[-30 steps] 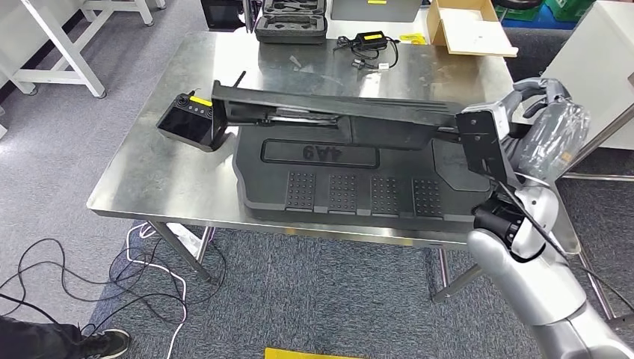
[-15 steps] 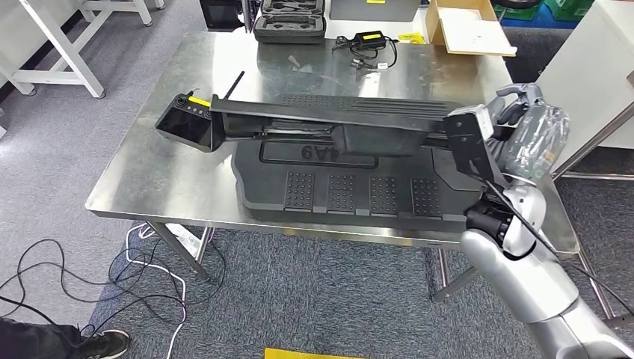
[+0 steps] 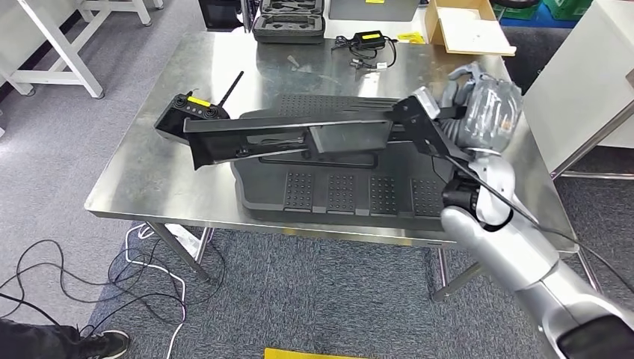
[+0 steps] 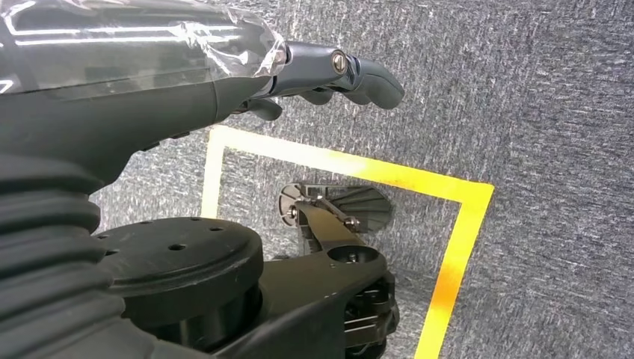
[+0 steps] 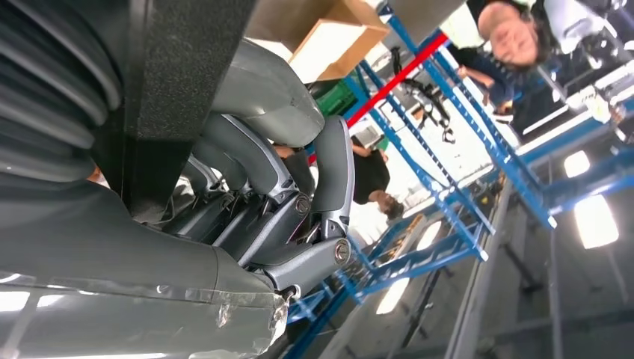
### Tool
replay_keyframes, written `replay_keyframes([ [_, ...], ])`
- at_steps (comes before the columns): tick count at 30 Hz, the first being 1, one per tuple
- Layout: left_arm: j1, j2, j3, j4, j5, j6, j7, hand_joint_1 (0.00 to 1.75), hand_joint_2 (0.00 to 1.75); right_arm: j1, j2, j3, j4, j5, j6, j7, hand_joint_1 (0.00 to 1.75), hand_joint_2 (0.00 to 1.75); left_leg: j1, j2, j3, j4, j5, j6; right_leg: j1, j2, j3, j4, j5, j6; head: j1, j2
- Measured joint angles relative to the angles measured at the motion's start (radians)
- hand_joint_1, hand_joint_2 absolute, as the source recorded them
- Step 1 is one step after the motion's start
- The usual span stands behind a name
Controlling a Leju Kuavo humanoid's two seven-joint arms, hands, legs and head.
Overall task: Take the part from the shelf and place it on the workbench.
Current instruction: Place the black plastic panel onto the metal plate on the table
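My right hand (image 3: 478, 105), wrapped in clear plastic, grips one end of a long black part (image 3: 299, 133). The part hangs slantwise over the steel workbench (image 3: 157, 187), its free end pointing toward the bench's left side. It crosses above a large black moulded panel (image 3: 344, 187) that lies flat on the bench. In the right wrist view my fingers (image 5: 299, 187) curl around the part's black edge (image 5: 187, 75). My left hand (image 4: 329, 71) hangs over grey carpet with its fingers stretched out and nothing in them.
A black remote controller (image 3: 187, 112) with an antenna lies at the bench's left. Along the far edge are a black case (image 3: 290, 26), a power adapter (image 3: 370, 39) and a cardboard box (image 3: 467, 30). A white cabinet (image 3: 591, 67) stands right; cables (image 3: 112, 277) litter the floor.
My right hand has moved farther over the bench and to the left. The part swung with it, and its free end now sits lower, in front of the controller.
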Motion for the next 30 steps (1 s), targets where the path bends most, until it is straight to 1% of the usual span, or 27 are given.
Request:
replay_keyframes([
  [4, 0.002, 0.000, 0.004, -0.002, -0.003, 0.000, 0.004, 0.00, 0.00, -0.066, -0.001, 0.048, 0.044, -0.035, 0.036, 0.000, 1.75, 1.75, 0.000, 0.000, 0.000, 0.000, 0.000, 0.000, 0.000, 0.000, 0.000, 0.000, 0.000, 0.000, 0.000, 0.000],
  [9, 0.002, 0.000, 0.007, -0.002, -0.008, 0.000, 0.007, 0.00, 0.00, -0.128, -0.001, 0.080, 0.092, -0.070, 0.058, 0.000, 1.75, 1.75, 0.000, 0.000, 0.000, 0.000, 0.000, 0.000, 0.000, 0.000, 0.000, 0.000, 0.000, 0.000, -0.001, 0.000],
  [18, 0.002, 0.000, 0.015, -0.004, -0.011, -0.001, 0.009, 0.00, 0.00, -0.171, -0.001, 0.104, 0.150, -0.083, 0.085, 0.000, 1.75, 1.75, 0.000, 0.000, 0.000, 0.000, 0.000, 0.000, 0.000, 0.000, 0.000, 0.000, 0.000, 0.000, -0.001, 0.000],
  [21, 0.002, 0.000, 0.015, -0.005, -0.013, -0.003, 0.012, 0.00, 0.00, -0.186, -0.001, 0.102, 0.170, -0.084, 0.134, 0.000, 1.75, 1.75, 0.000, 0.000, 0.000, 0.000, 0.000, 0.000, 0.000, 0.000, 0.000, 0.000, 0.000, 0.000, -0.001, 0.000],
  [25, 0.002, 0.000, 0.015, -0.009, -0.019, -0.008, 0.019, 0.00, 0.00, -0.200, -0.001, 0.083, 0.191, -0.047, 0.229, 0.000, 1.75, 1.75, 0.000, 0.000, 0.000, 0.000, 0.000, 0.000, 0.000, 0.000, 0.000, 0.000, 0.000, 0.000, -0.002, 0.000],
  [28, 0.001, 0.000, 0.015, -0.010, -0.027, -0.014, 0.027, 0.00, 0.00, -0.198, 0.001, 0.043, 0.203, -0.011, 0.317, 0.000, 1.75, 1.75, 0.000, 0.000, 0.000, 0.000, 0.000, 0.000, 0.000, 0.000, 0.000, 0.000, 0.000, 0.000, -0.002, 0.000],
  [30, 0.000, 0.000, 0.015, -0.010, -0.033, -0.020, 0.032, 0.00, 0.00, -0.191, 0.004, 0.003, 0.209, 0.002, 0.359, 0.000, 1.75, 1.75, 0.000, 0.000, 0.000, 0.000, 0.000, 0.000, 0.000, 0.000, 0.000, 0.000, 0.000, 0.000, -0.002, 0.000],
])
